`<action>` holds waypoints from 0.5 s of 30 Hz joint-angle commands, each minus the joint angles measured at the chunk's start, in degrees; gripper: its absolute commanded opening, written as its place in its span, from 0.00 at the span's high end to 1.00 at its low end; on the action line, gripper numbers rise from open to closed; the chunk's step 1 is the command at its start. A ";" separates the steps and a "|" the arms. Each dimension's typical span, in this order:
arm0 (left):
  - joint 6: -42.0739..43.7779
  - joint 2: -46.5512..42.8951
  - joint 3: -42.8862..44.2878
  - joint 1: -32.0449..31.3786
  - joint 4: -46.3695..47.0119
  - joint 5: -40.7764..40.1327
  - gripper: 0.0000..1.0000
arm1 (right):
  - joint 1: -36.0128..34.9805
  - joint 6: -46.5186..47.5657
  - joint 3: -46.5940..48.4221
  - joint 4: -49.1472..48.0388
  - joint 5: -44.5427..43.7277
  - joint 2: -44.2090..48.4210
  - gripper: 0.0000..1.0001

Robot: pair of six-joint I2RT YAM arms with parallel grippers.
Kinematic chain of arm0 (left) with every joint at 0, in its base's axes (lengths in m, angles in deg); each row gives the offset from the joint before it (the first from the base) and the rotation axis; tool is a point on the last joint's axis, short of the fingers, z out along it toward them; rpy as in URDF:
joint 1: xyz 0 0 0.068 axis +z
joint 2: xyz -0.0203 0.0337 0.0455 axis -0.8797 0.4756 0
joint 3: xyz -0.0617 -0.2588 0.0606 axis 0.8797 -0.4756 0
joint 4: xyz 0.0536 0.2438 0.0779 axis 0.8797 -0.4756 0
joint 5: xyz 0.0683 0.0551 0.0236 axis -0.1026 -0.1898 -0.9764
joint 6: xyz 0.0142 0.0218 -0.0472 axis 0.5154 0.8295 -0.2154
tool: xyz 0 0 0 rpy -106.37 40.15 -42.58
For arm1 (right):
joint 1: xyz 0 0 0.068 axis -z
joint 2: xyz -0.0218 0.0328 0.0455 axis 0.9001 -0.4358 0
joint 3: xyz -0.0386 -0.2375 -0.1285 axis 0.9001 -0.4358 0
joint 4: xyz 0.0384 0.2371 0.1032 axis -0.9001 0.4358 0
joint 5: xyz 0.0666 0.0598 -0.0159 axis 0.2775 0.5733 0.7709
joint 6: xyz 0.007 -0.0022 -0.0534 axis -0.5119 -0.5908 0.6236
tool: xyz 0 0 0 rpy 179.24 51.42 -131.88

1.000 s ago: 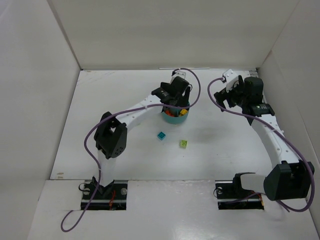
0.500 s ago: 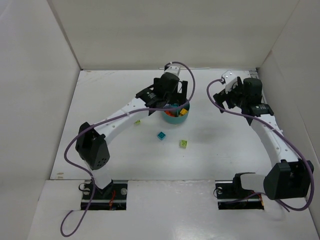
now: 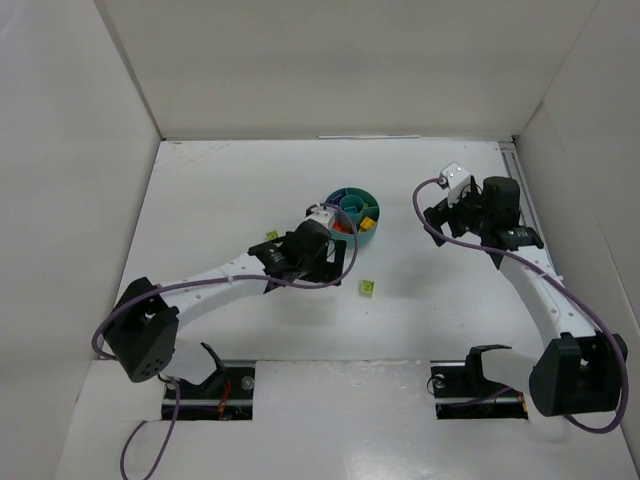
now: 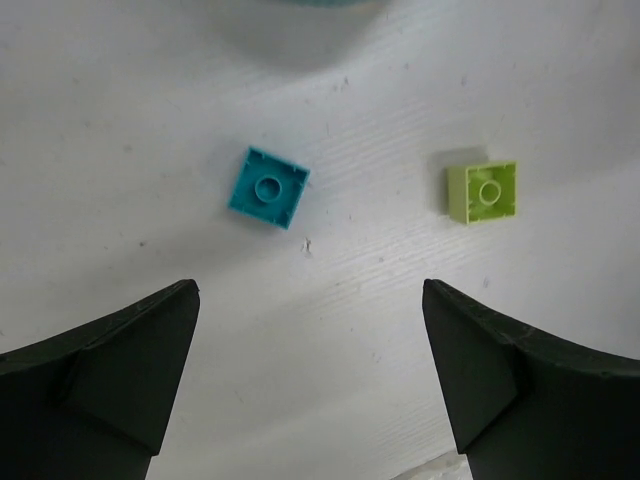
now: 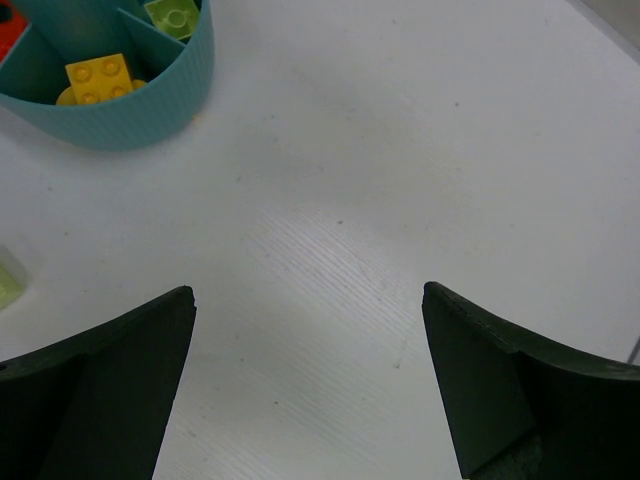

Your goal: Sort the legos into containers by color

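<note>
Left claw [image 4: 310, 300]: I see the jaws spread wide over the white table [image 4: 330, 400] with nothing between the fingers. A teal brick [image 4: 268, 187] lies flat, hollow side up, just ahead of the gap and a little toward the left finger. A lime brick [image 4: 484, 192], also hollow side up, sits ahead of the right finger, apart from the teal one. From overhead, the left claw [image 3: 325, 265] covers the teal brick. The lime brick [image 3: 367, 287] shows just to its right.

The dish [image 3: 368, 232] stands just beyond this claw, close by.

Right claw [image 5: 310, 300]: the jaws are fully apart and hold nothing, with bare table between the fingers. The dish [image 5: 140, 110] sits ahead and off to the left of the left finger. One wedge holds a yellow brick [image 5: 98, 78], and the wedge beside it holds a green brick [image 5: 172, 15]. Overhead, I read the right claw [image 3: 437, 212] as clear of the dish on its right side, with its open end facing the dish.
</note>
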 commanded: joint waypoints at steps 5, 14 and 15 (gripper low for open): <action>-2.49 2.31 -6.65 -1.32 13.35 0.08 0.10 | 0.32 -1.23 -2.29 -4.67 6.36 0.76 0.00; -2.48 12.43 -4.01 -1.32 14.94 -6.33 0.17 | 0.32 -1.75 -2.29 -4.15 7.42 2.51 0.00; -2.48 12.43 -4.01 -1.32 14.33 -6.33 0.19 | 0.32 -1.75 -2.29 -4.14 7.42 2.51 0.00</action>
